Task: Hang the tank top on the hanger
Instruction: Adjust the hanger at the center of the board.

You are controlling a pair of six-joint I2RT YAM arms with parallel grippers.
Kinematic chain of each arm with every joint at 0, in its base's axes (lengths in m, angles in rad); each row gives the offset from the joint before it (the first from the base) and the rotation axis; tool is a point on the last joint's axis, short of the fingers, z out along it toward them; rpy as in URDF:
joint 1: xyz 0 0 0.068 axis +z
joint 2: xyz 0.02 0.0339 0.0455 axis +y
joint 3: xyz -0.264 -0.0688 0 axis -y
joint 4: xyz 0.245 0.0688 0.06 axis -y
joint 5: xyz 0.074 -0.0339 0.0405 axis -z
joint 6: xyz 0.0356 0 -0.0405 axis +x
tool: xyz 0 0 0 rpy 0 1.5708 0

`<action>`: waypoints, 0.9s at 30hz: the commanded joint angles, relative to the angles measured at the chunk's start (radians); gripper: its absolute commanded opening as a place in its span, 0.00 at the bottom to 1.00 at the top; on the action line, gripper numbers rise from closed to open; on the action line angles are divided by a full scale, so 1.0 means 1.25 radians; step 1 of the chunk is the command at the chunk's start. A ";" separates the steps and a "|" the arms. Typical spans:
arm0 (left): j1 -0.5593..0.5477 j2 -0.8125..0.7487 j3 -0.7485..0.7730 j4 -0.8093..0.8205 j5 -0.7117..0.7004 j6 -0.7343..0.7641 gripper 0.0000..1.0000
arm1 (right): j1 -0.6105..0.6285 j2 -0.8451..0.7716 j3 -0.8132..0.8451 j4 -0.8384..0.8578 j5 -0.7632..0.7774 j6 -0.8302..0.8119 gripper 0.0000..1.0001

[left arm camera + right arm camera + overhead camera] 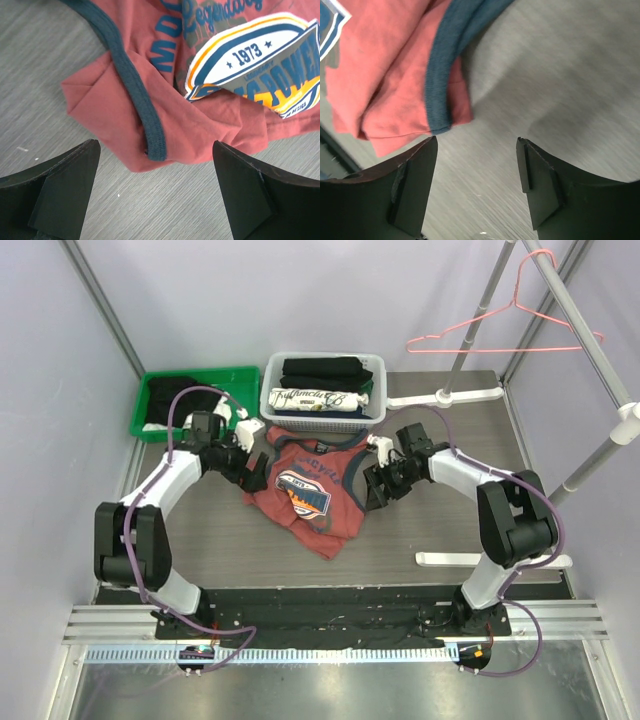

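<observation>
The rust-red tank top (305, 490) lies crumpled on the dark table, its chest graphic facing up. Up at the back right, the pink hanger (510, 325) hangs from a rack bar with nothing on it. My left gripper (255, 472) sits at the shirt's left edge. In the left wrist view this gripper (155, 145) is open wide just short of the tank top (200, 100) and its navy trim (135, 85). My right gripper (372, 488) is at the shirt's right edge. That gripper (476, 140) is open over bare table, with the tank top (385, 85) just beyond its left finger.
A white basket (270, 375) at the back holds folded black clothes and a white printed cloth. To its left a green bin (200, 372) holds black clothes. The rack's metal poles (590, 340) and white feet (445, 395) stand on the right side.
</observation>
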 commanded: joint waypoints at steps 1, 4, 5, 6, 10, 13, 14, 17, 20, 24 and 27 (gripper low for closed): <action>0.009 0.033 0.012 -0.036 0.047 0.059 1.00 | 0.001 0.021 0.042 -0.022 -0.136 -0.010 0.70; 0.021 0.049 0.017 -0.062 0.068 0.077 1.00 | 0.001 0.028 0.045 -0.034 -0.189 -0.023 0.69; 0.022 0.050 0.018 -0.069 0.073 0.091 1.00 | 0.001 0.032 0.045 -0.038 -0.198 -0.025 0.68; 0.027 0.051 0.018 -0.079 0.074 0.096 1.00 | 0.001 0.036 0.045 -0.039 -0.203 -0.025 0.68; 0.034 0.055 0.018 -0.101 0.089 0.118 1.00 | 0.001 0.064 0.050 -0.038 -0.200 -0.026 0.66; 0.038 0.059 0.019 -0.119 0.094 0.133 1.00 | 0.001 0.096 0.067 -0.035 -0.196 -0.021 0.64; 0.040 0.060 0.021 -0.123 0.095 0.136 1.00 | 0.001 0.111 0.074 -0.035 -0.194 -0.020 0.64; 0.043 0.064 0.024 -0.144 0.103 0.154 0.99 | 0.001 0.124 0.084 -0.037 -0.201 -0.021 0.62; 0.045 0.076 0.024 -0.155 0.106 0.166 0.98 | 0.001 0.129 0.085 -0.037 -0.210 -0.021 0.58; 0.047 0.097 0.034 -0.168 0.120 0.177 0.93 | 0.002 0.129 0.082 -0.035 -0.212 -0.024 0.54; 0.047 0.110 0.040 -0.165 0.147 0.182 0.90 | 0.002 0.134 0.082 -0.035 -0.212 -0.024 0.48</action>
